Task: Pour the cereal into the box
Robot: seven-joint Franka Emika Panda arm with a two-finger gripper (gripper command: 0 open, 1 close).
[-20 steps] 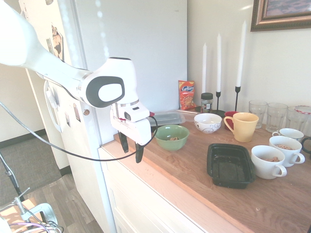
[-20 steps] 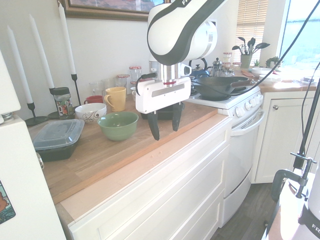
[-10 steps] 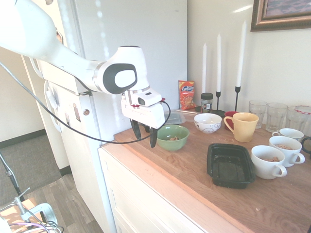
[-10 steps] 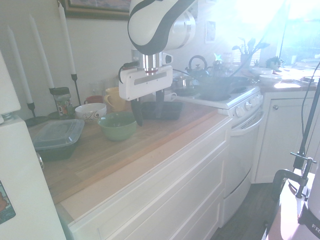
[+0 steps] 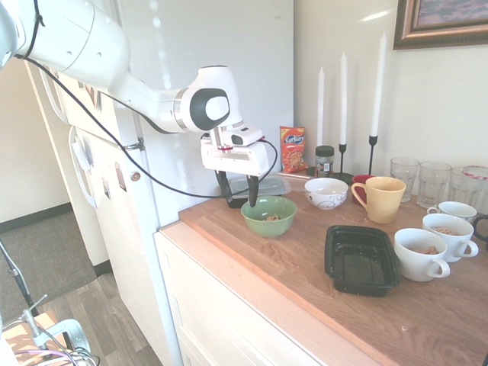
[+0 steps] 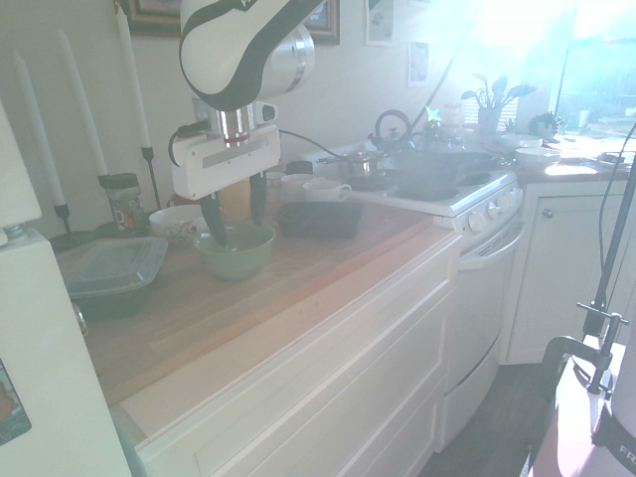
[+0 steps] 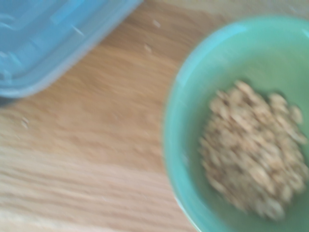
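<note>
Gripper (image 5: 239, 191), fingers spread and empty, hangs pointing down over the green bowl's (image 5: 269, 214) back-left rim on the counter (image 5: 305, 282). The wrist view shows the cereal (image 7: 253, 166) heaped inside it. A second ago the gripper hung near the counter's front edge. Box (image 5: 360, 259) sits well right, near the white mugs (image 5: 420, 255).

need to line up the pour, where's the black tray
In the first exterior view the black tray sits open on the wooden counter, right of the green bowl, beside a white mug.
</note>
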